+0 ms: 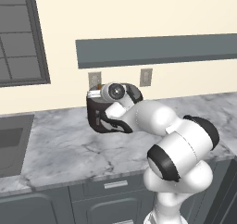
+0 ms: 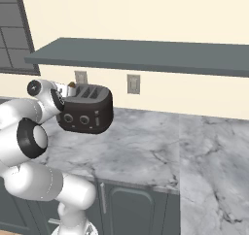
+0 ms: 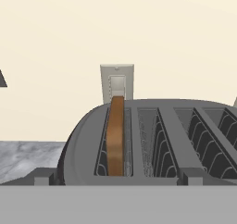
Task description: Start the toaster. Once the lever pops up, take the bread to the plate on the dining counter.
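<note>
Here the tool (image 3: 118, 179) hangs fully open, empty, over the toaster (image 2: 85, 110) on the marble table (image 2: 146, 146). Hand view reveals bread (image 3: 115, 135) standing in the leftmost slot.

toaster (image 3: 152, 144) cut off at right edge; bread (image 3: 115, 135) seemingly half-sunk in slot.

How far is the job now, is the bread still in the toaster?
Yes. The bread stands upright in an end slot of the toaster, sticking out above its top. Whether toasting has run cannot be told. The arm is at the toaster, its gripper open and holding nothing. Left: lifting the slice and carrying it to the plate.
</note>
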